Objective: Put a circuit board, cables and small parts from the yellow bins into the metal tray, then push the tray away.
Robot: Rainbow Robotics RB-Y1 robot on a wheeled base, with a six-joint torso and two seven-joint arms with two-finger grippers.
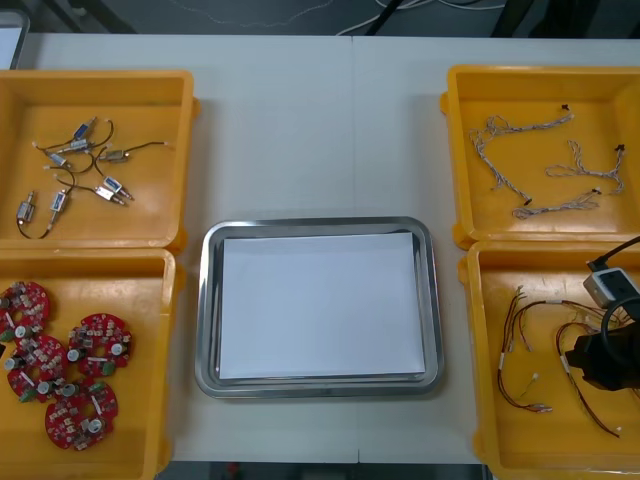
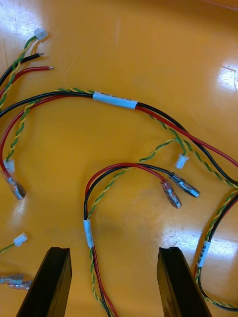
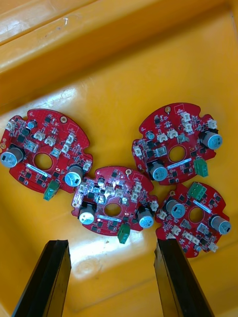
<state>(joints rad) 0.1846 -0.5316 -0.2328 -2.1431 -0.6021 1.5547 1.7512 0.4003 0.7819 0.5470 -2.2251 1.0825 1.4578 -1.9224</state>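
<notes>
Both sets of jaws gape open, right jaws over the red, black and yellow-green cables (image 2: 115,100) in the near right yellow plastic bin (image 1: 480,420), left jaws over the round red circuit boards (image 3: 113,204), I'd say lining up grabs for the unloaded shiny metal tray (image 1: 205,300) at desk centre.

The metal tray (image 1: 205,310), white inside, sits flat at the table's middle, between the bins. Round red circuit boards (image 1: 98,345) lie flat and partly overlapping in the near left yellow bin (image 1: 140,290). Small metal parts (image 1: 110,188) with dark leads are scattered in the far left bin (image 1: 150,215). Twisted blue and white cables (image 1: 525,127) sprawl in the far right bin (image 1: 480,215). Red and yellow cables (image 2: 115,100), with black strands and white tags, curl in the near right bin (image 1: 520,440).
</notes>
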